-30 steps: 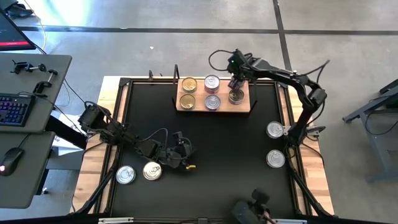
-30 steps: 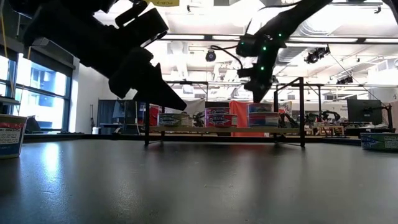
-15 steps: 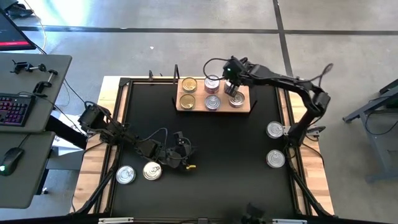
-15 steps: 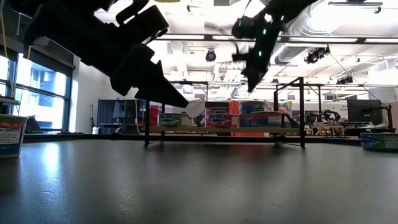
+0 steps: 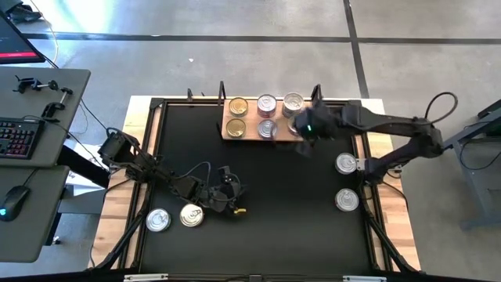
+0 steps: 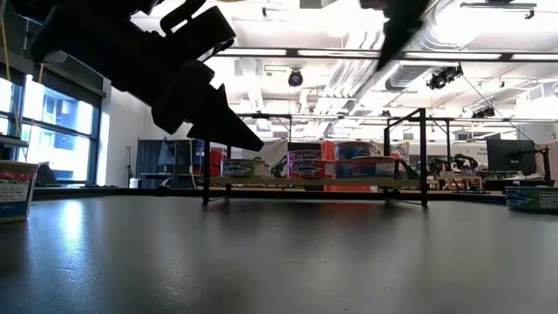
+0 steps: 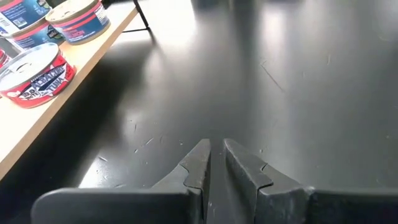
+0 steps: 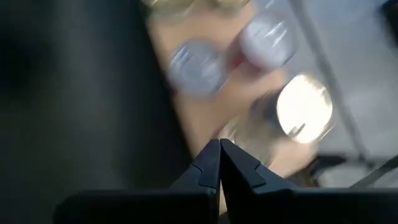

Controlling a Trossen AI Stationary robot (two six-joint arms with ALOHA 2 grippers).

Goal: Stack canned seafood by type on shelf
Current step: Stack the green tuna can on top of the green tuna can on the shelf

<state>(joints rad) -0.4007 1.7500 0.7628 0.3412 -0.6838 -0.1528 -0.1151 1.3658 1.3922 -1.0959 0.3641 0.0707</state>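
The shelf [image 5: 268, 117] is a light-brown board with black posts at the table's far side. Several cans stand on it in two rows: two gold [image 5: 237, 106], three silver-lidded [image 5: 267, 128], one of them at the far right end [image 5: 293, 101]. My right gripper [image 5: 301, 142] hovers by the shelf's near right corner, shut and empty [image 8: 219, 146]; it hides the near right spot. My left gripper [image 5: 235, 205] waits shut [image 7: 215, 146] over the table's near left part. Two loose cans [image 5: 192, 215] stand beside it and two more [image 5: 345, 163] near the right edge.
In the low view the shelf's cans [image 6: 305, 164] sit between its black posts [image 6: 424, 157], with my left gripper [image 6: 200, 96] dark in front. A loose can [image 6: 16, 187] stands at that view's left. A desk with a keyboard [image 5: 17, 137] lies beyond the table's left edge.
My right gripper has drawn back from over the shelf's right end, moving up, then toward the table's near and right edges, to the board's near right corner. A silver can now shows at the shelf's far right spot where the gripper stood. My left arm has kept still.
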